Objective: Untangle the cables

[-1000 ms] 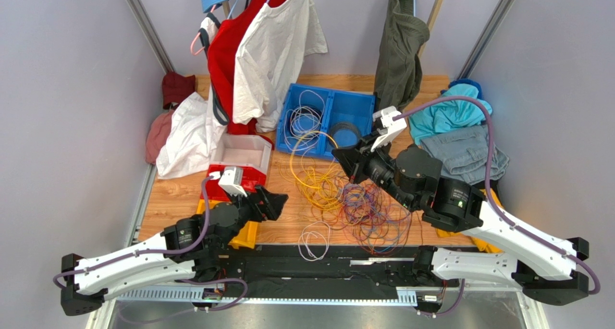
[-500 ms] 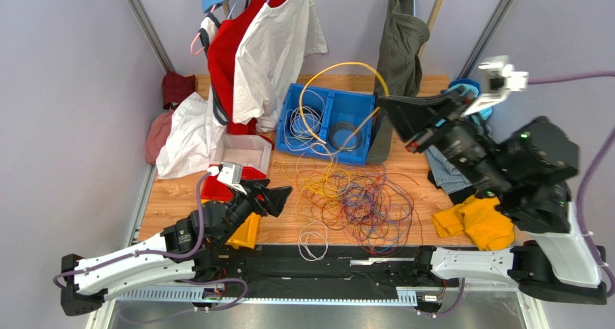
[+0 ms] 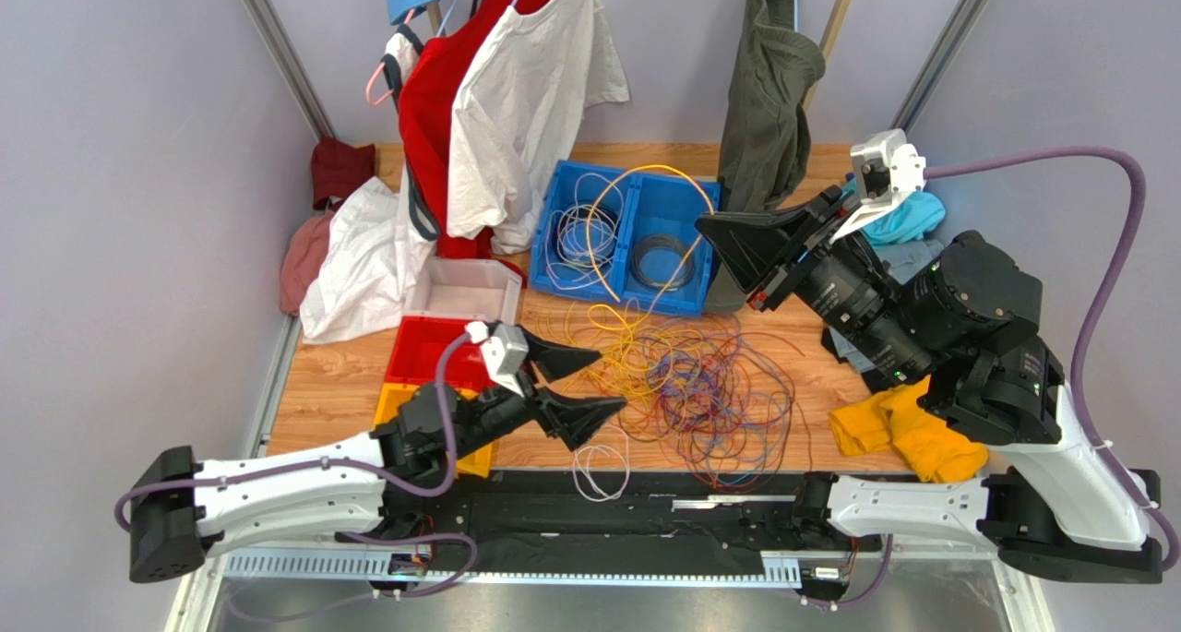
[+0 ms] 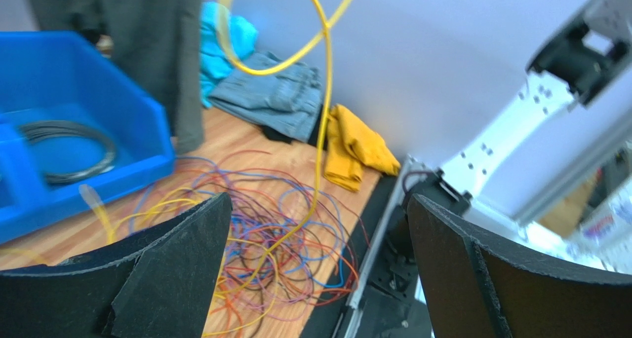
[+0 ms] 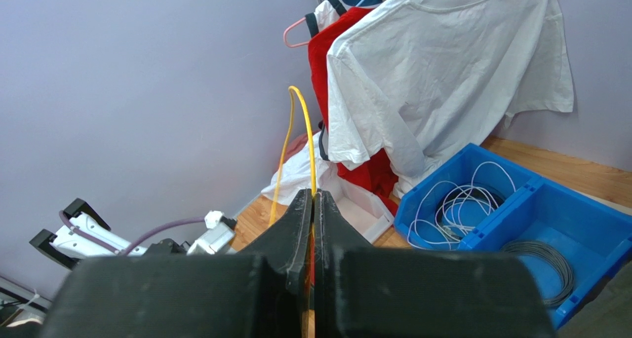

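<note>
The cables (image 3: 693, 383) lie in a tangled pile of yellow, orange, purple, blue and red strands on the wooden table; the pile also shows in the left wrist view (image 4: 274, 242). My right gripper (image 3: 710, 231) is shut on a yellow cable (image 3: 663, 169) and holds it up over the blue bin; the strand rises from between the closed fingers in the right wrist view (image 5: 308, 131). My left gripper (image 3: 610, 383) is wide open and empty at the pile's left edge. The yellow cable (image 4: 324, 94) hangs in front of it, between the fingers in view.
A blue bin (image 3: 631, 265) behind the pile holds white cables (image 3: 575, 231) and a dark coil (image 3: 666, 261). A white cable loop (image 3: 603, 459) lies by the front edge. Red and yellow trays (image 3: 430, 355) sit left. Clothes hang behind; a yellow cloth (image 3: 908, 432) and jeans lie right.
My right gripper lifted the yellow cable out of the pile, then came down and left a little. My left gripper moved right to the pile and stayed wide open.
</note>
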Robot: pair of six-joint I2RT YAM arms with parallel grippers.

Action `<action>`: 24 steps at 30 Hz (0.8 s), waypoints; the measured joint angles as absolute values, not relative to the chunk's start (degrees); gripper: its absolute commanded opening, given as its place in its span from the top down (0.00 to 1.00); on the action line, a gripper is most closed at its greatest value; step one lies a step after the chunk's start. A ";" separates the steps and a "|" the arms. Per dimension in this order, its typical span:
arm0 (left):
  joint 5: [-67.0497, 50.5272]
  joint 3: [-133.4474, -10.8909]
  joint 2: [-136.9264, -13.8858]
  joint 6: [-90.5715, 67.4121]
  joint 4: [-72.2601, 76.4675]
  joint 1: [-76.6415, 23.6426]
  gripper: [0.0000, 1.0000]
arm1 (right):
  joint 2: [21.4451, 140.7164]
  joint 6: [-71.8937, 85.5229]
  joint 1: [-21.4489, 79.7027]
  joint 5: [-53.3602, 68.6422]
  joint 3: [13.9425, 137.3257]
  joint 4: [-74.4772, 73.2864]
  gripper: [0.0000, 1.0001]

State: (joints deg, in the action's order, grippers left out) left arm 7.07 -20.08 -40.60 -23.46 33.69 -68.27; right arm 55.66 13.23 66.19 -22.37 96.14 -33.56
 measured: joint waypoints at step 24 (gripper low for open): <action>9.21 -26.46 -54.52 -20.29 35.59 -67.53 1.00 | 49.12 13.41 66.19 -24.73 88.99 -33.54 1.00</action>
State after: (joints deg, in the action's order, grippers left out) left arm 9.21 -26.46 -54.52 -20.29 35.59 -67.53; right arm 49.12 13.41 66.19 -24.73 88.99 -33.54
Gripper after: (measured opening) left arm 0.010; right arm 0.009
